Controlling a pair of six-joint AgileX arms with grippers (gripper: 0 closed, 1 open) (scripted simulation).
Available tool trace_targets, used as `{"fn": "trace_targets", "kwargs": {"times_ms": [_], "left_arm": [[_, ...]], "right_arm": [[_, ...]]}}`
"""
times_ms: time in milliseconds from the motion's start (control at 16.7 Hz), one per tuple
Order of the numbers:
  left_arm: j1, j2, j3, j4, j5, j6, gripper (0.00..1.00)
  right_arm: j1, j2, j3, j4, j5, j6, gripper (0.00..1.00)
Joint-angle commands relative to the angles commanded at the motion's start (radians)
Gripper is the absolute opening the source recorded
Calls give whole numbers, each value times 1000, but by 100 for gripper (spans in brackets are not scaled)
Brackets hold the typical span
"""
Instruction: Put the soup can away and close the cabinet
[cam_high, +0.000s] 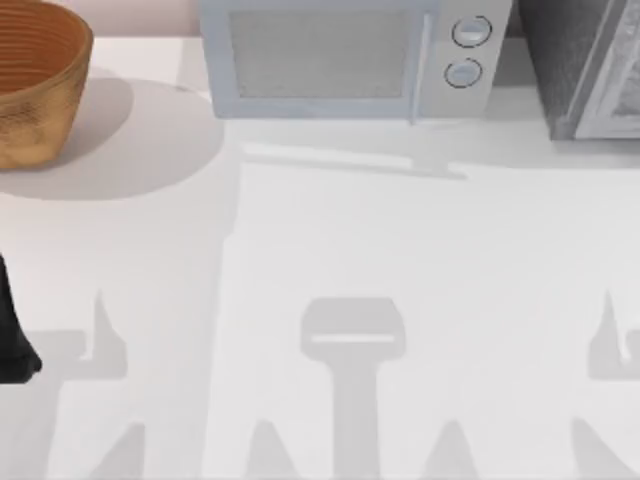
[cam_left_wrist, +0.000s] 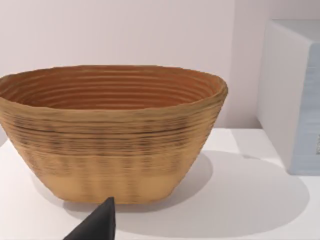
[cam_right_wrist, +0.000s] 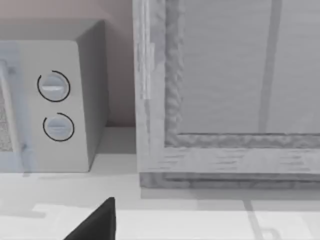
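Note:
The soup can is out of view. The grey cabinet (cam_high: 585, 70) stands at the table's back right corner, and its framed front (cam_right_wrist: 225, 155) faces the right wrist camera. I cannot tell whether it stands open. My left arm (cam_high: 15, 340) is a dark shape at the table's left edge; a black tip of the left gripper (cam_left_wrist: 100, 225) points toward the wicker basket. A black tip of the right gripper (cam_right_wrist: 100, 222) sits low, in front of the gap between microwave and cabinet. Neither gripper holds anything I can see.
A wicker basket (cam_high: 35, 80) (cam_left_wrist: 112, 130) stands at the back left. A white microwave (cam_high: 350, 55) with two round knobs (cam_right_wrist: 54, 86) occupies the back middle, close beside the cabinet. The white tabletop (cam_high: 330, 250) carries only arm shadows.

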Motion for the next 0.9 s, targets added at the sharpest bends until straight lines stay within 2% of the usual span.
{"fn": "trace_targets", "kwargs": {"times_ms": [180, 360, 900], "left_arm": [[0, 0, 0, 0, 0, 0, 100], [0, 0, 0, 0, 0, 0, 100], [0, 0, 0, 0, 0, 0, 100]], "right_arm": [[-77, 97, 31, 93, -80, 3, 100], [-212, 286, 80, 251, -209, 6, 100], [-736, 1089, 263, 858, -716, 13, 100]]}}
